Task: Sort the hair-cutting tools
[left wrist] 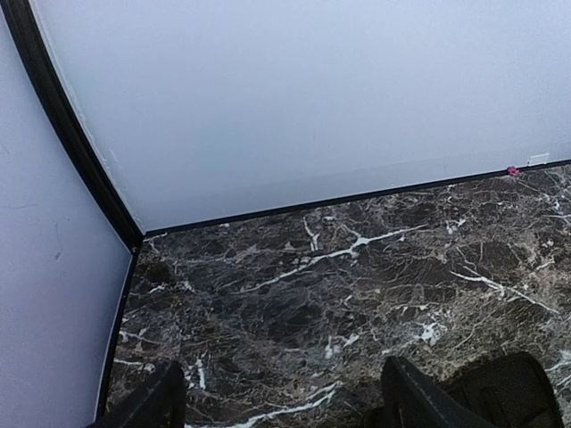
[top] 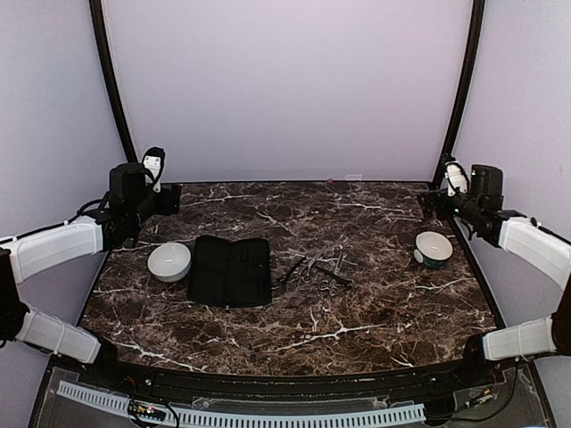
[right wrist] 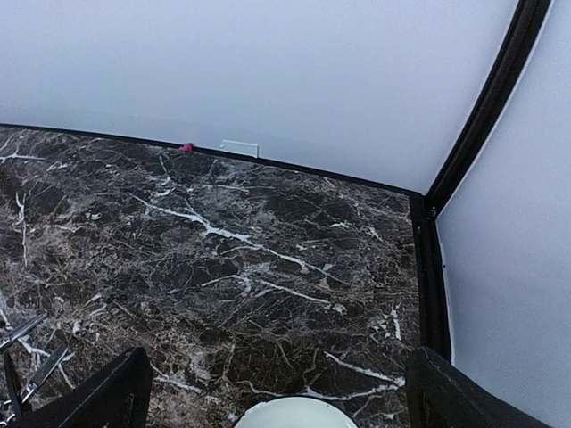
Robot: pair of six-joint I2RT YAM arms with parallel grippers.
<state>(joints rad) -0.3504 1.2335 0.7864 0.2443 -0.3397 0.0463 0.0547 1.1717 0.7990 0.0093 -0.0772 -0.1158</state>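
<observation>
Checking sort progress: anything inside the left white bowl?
Left white bowl looks empty from the top view; its near inner wall is partly hidden by the rim. The hair-cutting tools lie on the table.

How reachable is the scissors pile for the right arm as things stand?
Probably yes: the right claw hangs open near the white bowl, and only bare marble tabletop lies between it and the scissors.

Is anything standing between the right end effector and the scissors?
Nothing visible does. Bare table lies between the right end effector and the scissors; the white bowl sits beside that path, not across it.
</observation>
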